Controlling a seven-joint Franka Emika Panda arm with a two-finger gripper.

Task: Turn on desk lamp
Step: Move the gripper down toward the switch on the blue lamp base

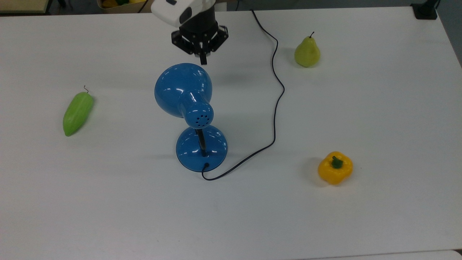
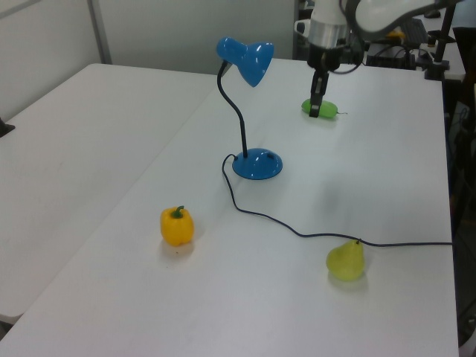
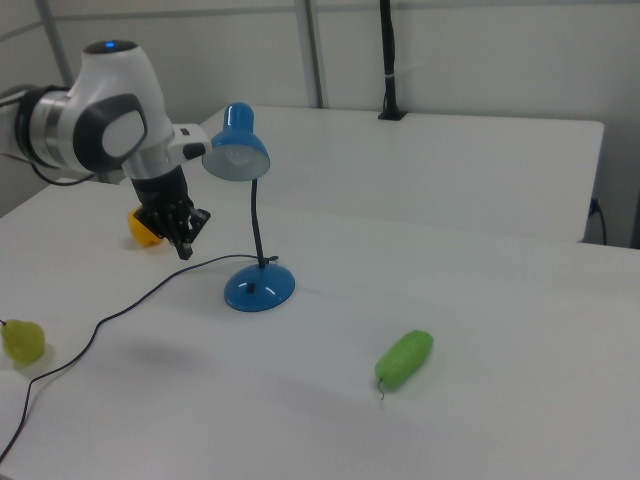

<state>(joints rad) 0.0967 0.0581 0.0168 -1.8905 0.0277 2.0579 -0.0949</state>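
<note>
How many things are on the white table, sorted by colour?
Blue: 1, the desk lamp
Green: 2, the pear and the long green vegetable
Yellow: 1, the bell pepper
Total: 4

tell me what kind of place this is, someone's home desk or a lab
Most likely a robotics lab or test room, not a home. A robot arm's gripper hangs over a bare white table with a blue desk lamp, a pear and a yellow bell pepper spaced apart like test props.
</note>
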